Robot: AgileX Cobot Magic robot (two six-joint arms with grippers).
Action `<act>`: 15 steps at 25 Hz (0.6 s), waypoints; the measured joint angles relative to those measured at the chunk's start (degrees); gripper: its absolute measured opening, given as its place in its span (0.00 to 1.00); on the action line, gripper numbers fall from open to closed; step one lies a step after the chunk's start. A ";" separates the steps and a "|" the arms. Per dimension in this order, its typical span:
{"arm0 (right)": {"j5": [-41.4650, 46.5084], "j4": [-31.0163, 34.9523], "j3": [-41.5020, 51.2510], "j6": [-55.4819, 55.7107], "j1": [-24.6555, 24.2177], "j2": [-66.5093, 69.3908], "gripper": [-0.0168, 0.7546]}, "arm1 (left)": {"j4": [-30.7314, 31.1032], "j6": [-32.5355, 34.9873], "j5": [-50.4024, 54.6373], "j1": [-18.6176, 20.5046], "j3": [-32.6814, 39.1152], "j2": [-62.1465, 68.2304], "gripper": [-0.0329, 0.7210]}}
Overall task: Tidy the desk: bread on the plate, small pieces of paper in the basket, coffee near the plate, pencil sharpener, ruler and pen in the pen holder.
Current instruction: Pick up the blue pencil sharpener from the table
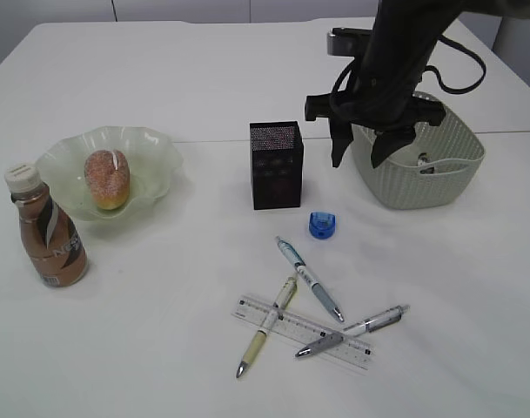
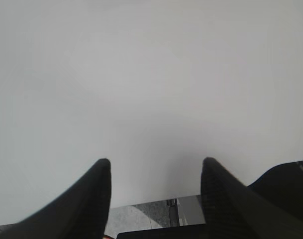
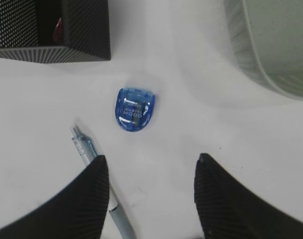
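The bread [image 1: 106, 178] lies on the green plate [image 1: 157, 152], and the coffee bottle [image 1: 45, 228] stands just left of it. The black mesh pen holder [image 1: 277, 164] stands mid-table, with the blue pencil sharpener [image 1: 322, 225] in front of it to the right. Three pens [image 1: 310, 279] [image 1: 266, 326] [image 1: 352, 331] and the clear ruler [image 1: 356, 355] lie crossed near the front. My right gripper [image 1: 358, 157] hangs open and empty beside the basket [image 1: 439, 178], above the sharpener [image 3: 135, 109]. A white bit [image 1: 424, 163] shows inside the basket. My left gripper [image 2: 155, 162] is open over bare table.
In the right wrist view my gripper [image 3: 150, 158] has the pen holder [image 3: 51, 30] at upper left, the basket wall [image 3: 241, 35] at upper right and a pen [image 3: 89, 149] by the left finger. The table edge [image 2: 156, 201] lies under the left gripper.
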 joint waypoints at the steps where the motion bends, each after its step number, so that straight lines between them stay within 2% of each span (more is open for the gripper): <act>1: -1.21 -1.12 0.51 0.48 0.29 0.00 0.59 | 0.00 -0.08 0.00 0.00 0.00 0.00 0.59; 6: -6.54 -7.76 4.08 2.97 2.12 0.00 0.57 | 0.22 -0.37 0.00 0.00 0.00 0.00 0.59; 12: -15.65 -9.53 13.07 6.09 4.19 -1.82 0.35 | 0.34 -0.50 0.00 0.00 0.00 0.00 0.59; 15: -18.61 -10.03 15.56 6.92 4.55 -3.99 0.31 | 0.44 -0.50 0.00 0.00 0.00 0.00 0.59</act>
